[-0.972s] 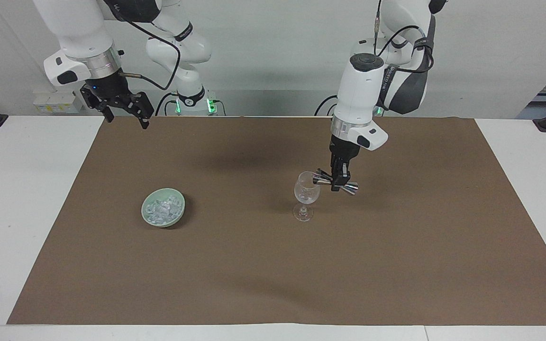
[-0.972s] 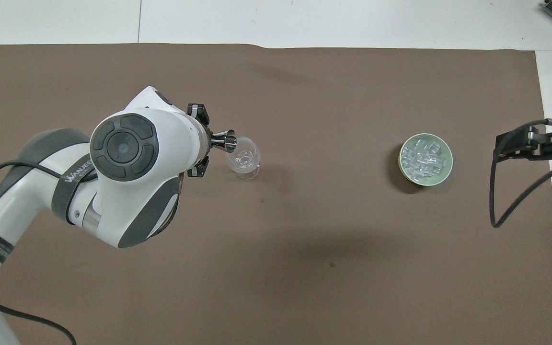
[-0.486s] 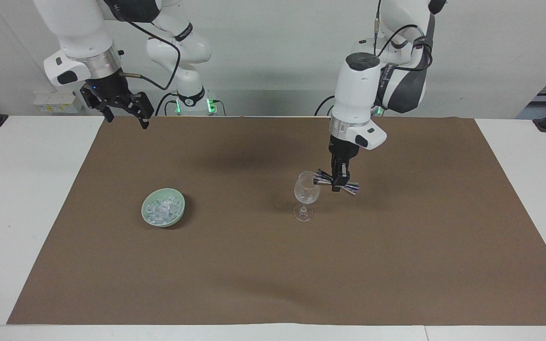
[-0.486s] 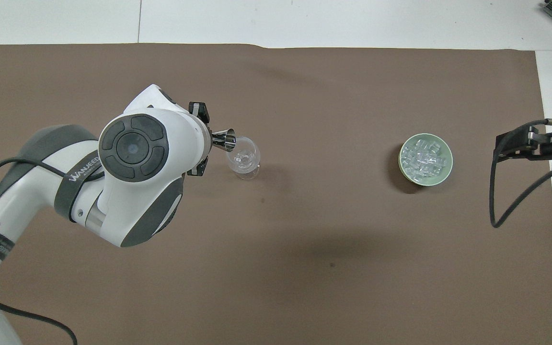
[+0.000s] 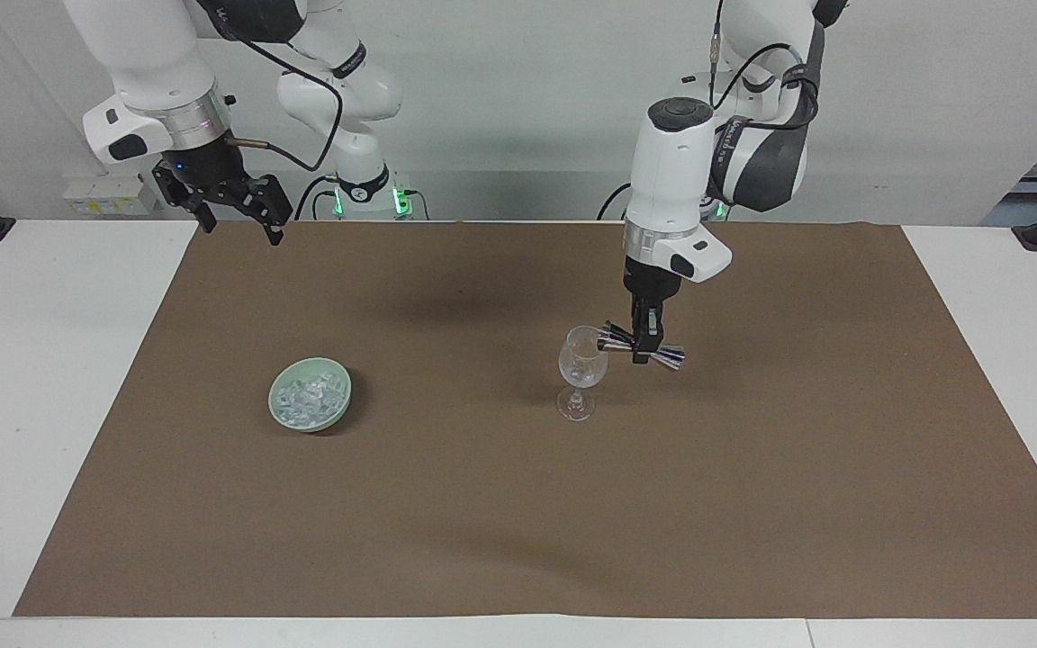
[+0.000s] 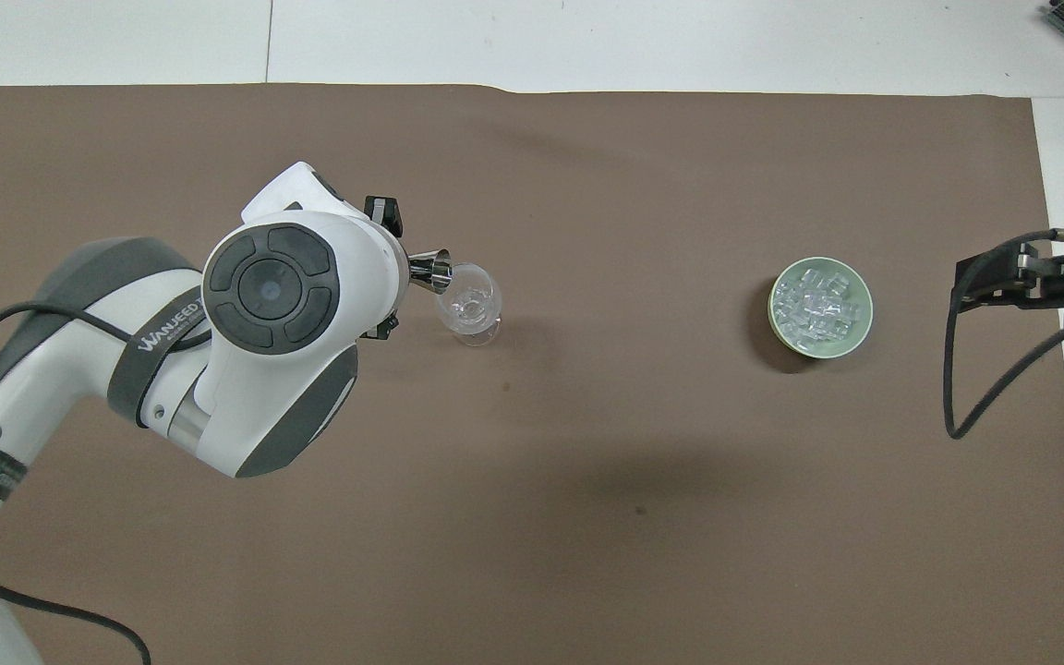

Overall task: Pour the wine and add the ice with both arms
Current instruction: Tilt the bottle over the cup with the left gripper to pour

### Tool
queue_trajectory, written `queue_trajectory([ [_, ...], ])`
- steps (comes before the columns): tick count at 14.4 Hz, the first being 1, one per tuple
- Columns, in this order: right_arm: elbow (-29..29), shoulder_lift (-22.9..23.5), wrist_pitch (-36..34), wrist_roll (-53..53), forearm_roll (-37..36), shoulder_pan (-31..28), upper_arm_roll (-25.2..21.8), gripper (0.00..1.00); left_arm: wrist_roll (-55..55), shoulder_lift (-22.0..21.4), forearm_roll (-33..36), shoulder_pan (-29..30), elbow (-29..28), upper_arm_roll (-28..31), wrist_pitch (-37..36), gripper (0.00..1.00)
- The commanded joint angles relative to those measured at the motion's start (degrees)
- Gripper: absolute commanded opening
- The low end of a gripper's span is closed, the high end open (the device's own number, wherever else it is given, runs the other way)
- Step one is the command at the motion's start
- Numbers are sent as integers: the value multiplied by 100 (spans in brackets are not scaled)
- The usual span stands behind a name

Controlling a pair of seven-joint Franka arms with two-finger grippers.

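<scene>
Brown mat (image 5: 482,504): we note bowl (image 5: 277,389) w/ ice (image 5: 307,400); left gripper (image 5: 642,353) pinching jigger (image 5: 668,359) at glass (image 5: 582,362); right gripper (image 5: 235,216) fingers spread.

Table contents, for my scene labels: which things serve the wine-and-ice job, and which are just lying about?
In use:
left gripper, shut on jigger
wine glass
ice in green bowl
right gripper, open, waiting

Lying about:
brown mat

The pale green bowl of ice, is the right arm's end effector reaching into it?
No, the right end effector hangs open over the mat's edge, well clear of the pale green bowl.
</scene>
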Motion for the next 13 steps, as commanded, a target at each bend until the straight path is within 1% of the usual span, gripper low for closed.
queue_trajectory([
  [1,12,15,67,-192,168,-92,25,100,-133,176,317,-170,366,30,-356,0],
  [3,3,15,146,-201,176,-101,34,100,-124,202,353,-179,375,12,-366,0],
  [4,3,15,155,-201,176,-101,34,100,-133,202,475,-196,393,3,-392,0],
  [7,3,15,181,-201,176,-92,34,100,-133,290,598,-275,577,-14,-506,0],
  [13,3,23,181,-193,176,-92,34,100,-115,299,792,-284,578,-32,-603,0],
])
